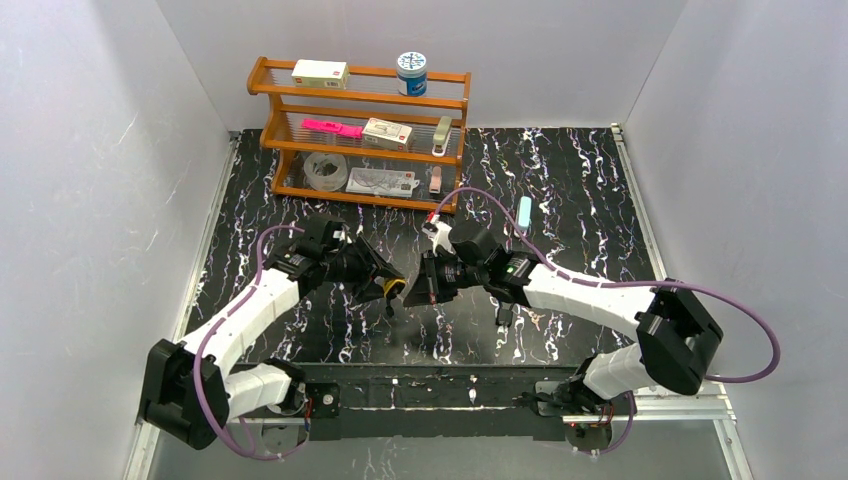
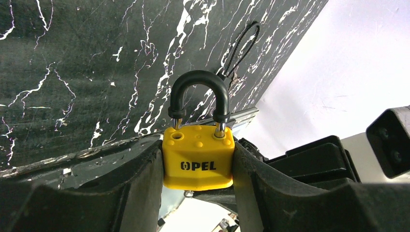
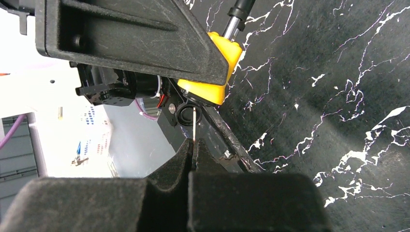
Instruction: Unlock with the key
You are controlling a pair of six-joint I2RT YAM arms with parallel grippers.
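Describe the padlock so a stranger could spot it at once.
Start at the black marbled table; above its middle the left gripper holds the padlock. Its yellow body, black shackle and OPEL lettering set it apart from the thin key.

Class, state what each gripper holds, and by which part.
Left gripper clamps the yellow padlock by its body's sides. Right gripper pinches the key by one end, blade protruding.
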